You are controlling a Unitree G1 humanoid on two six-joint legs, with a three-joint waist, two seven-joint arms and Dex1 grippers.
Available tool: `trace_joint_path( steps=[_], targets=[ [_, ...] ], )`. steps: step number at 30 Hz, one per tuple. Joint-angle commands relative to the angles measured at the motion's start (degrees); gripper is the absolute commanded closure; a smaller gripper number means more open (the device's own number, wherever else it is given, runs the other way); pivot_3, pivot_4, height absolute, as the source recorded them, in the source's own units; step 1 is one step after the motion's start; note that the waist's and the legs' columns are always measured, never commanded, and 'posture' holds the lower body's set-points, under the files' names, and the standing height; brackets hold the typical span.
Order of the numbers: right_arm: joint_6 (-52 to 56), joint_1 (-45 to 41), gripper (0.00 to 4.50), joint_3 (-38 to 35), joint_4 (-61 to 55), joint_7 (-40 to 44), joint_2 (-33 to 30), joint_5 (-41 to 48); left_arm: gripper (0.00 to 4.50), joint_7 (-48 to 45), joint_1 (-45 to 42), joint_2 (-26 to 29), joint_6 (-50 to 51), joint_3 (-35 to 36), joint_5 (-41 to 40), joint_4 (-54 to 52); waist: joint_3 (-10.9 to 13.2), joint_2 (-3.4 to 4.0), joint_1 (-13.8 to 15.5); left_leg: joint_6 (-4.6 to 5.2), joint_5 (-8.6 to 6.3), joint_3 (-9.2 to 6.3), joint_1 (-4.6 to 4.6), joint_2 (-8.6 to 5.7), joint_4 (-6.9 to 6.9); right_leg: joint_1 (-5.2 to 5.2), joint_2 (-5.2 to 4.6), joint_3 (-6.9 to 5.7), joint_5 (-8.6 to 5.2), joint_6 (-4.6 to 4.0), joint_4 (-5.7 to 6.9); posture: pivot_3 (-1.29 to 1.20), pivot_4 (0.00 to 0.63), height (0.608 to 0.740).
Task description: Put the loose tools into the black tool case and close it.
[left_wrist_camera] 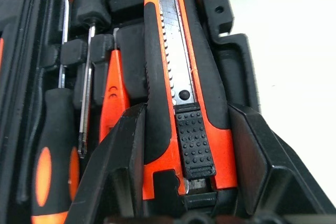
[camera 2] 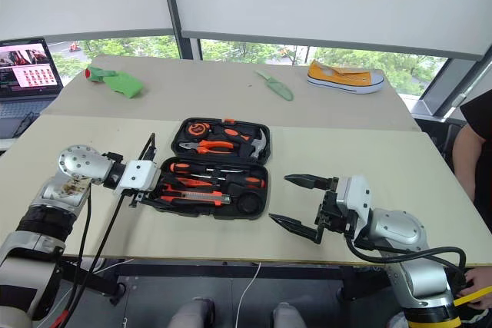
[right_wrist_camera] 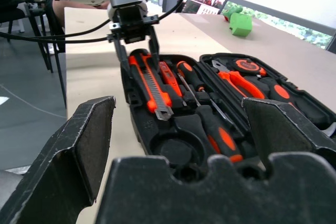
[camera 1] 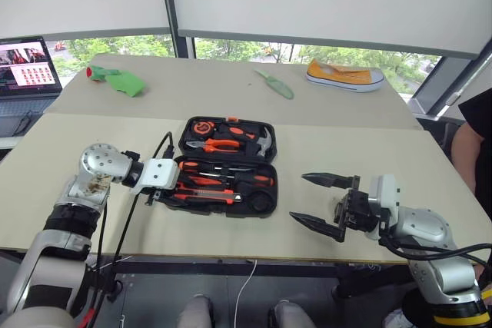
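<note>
While case (camera 1: 265, 182) lies open, left pincer (right_wrist_camera: 137, 38) straddles knife (left_wrist_camera: 181, 77).

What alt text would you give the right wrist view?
An open black tool case lies on a beige table, holding orange-and-black tools. The left gripper straddles the end of the utility knife in its slot. The right gripper stands wide open in front, empty.

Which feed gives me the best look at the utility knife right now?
The left wrist view: the utility knife lies close up between the left gripper jaws, slider and blade visible. The right wrist view shows it whole in the black tool case, farther off. In the head views it is a small orange strip.
</note>
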Motion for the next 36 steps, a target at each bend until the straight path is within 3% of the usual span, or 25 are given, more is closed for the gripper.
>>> trace_joint_path(
  steps=[1, 2, 4, 7, 9, 14, 17, 25, 27, 30, 36],
  targets=[
    [0.1, 0.1, 0.0, -1.3, -2.2, 0.4, -0.7, 1.4, 2.7, -0.8, -1.4, -0.6, -0.2, -1.1, 0.1, 0.5, 0.0, 0.0, 0.0, 0.0, 0.0, 0.0, 0.0, 0.0, 0.0, 0.0, 0.0, 0.0, 0.0, 0.0, 0.0, 0.0, 0.15, 0.74],
    [0.1, 0.1, 0.0, -1.2, -2.2, 0.5, -0.7, 1.4, 2.7, -1.6, -1.4, -0.8, 0.2, -1.1, -0.6, 0.3, 0.0, 0.0, 0.0, 0.0, 0.0, 0.0, 0.0, 0.0, 0.01, 0.0, 0.0, 0.0, 0.0, 0.0, 0.01, 0.0, 0.15, 0.74],
    [0.1, 0.1, 0.0, -1.1, -2.2, 0.5, -0.7, 1.3, 1.68, -1.9, -1.5, -1.3, 0.7, -0.8, -1.5, 0.2, 0.0, 0.0, 0.0, 0.0, 0.0, 0.0, 0.0, 0.0, 0.01, 0.0, 0.0, 0.0, 0.0, 0.0, 0.0, 0.0, 0.15, 0.74],
    [-0.1, -0.2, 0.0, -1.2, -1.7, 0.9, -0.8, 1.2, 0.84, -1.8, -2.4, -2.0, -1.3, 0.6, -3.1, 2.0, 0.0, 0.0, 0.0, 0.0, 0.0, -0.01, 0.0, 0.0, 0.0, 0.0, 0.01, 0.0, 0.0, 0.0, 0.0, 0.0, 0.15, 0.74],
    [-0.2, -0.3, 0.0, -1.3, -1.4, 1.2, -0.9, 1.3, 0.03, -2.2, -3.1, -2.8, -2.7, 2.5, -5.8, 3.6, 0.0, 0.0, -0.1, 0.0, 0.0, -0.01, 0.0, 0.0, 0.01, 0.0, 0.01, 0.0, 0.0, 0.0, 0.0, 0.0, 0.15, 0.74],
    [-0.5, -0.8, 0.0, -2.2, 0.4, 1.7, -1.0, 1.3, 0.03, -4.5, -4.1, -3.3, 7.8, 8.4, -15.4, 4.9, 0.0, 0.0, -0.1, 0.0, 0.0, -0.03, 0.0, 0.01, 0.01, -0.01, 0.02, -0.01, 0.0, 0.0, 0.02, 0.0, 0.15, 0.74],
    [-0.8, -1.1, 0.0, -1.9, 1.5, 1.4, -0.3, 1.1, 0.8, -4.7, -2.3, -4.2, 9.8, 8.4, -15.7, 3.5, 0.0, 0.0, -0.1, 0.01, 0.0, -0.04, 0.0, 0.0, 0.03, 0.01, 0.01, -0.02, 0.0, 0.01, 0.02, 0.0, 0.15, 0.74],
    [-1.1, -1.6, 0.0, -0.5, 2.0, 0.8, 1.5, 0.2, 3.94, -1.7, 2.1, -7.6, 6.1, 6.7, -12.0, 3.5, 0.0, 0.01, 0.0, 0.01, 0.0, -0.04, -0.01, -0.01, 0.07, 0.03, 0.01, -0.02, 0.0, 0.01, 0.03, 0.0, 0.15, 0.74],
    [-1.1, -1.6, 0.0, -0.5, 2.0, 0.7, 1.6, 0.1, 4.44, 0.2, 2.2, -8.0, 4.3, 5.9, -9.7, 4.8, 0.0, 0.01, 0.0, 0.01, 0.0, -0.04, -0.01, -0.01, 0.08, 0.03, 0.01, -0.02, 0.0, 0.01, 0.03, 0.0, 0.15, 0.74],
    [-0.9, -1.4, 0.0, -0.5, 1.9, 0.4, 1.8, 0.1, 4.44, 4.4, 1.8, -8.5, 2.0, 4.3, -5.4, 7.9, 0.0, 0.01, 0.0, 0.01, 0.0, -0.04, 0.0, -0.01, 0.08, 0.06, 0.01, -0.02, 0.01, 0.02, 0.03, 0.0, 0.15, 0.74],
    [-0.6, -0.3, 0.0, -0.7, 0.9, 0.0, 1.7, 0.3, 4.44, 2.9, 3.3, -8.8, 3.9, 2.1, -4.3, 7.2, -0.1, 0.09, 0.2, 0.01, 0.0, -0.06, 0.39, -0.02, 0.11, 0.53, 0.0, -0.03, 0.0, 0.03, -0.01, 0.0, 0.15, 0.74]
  ],
)
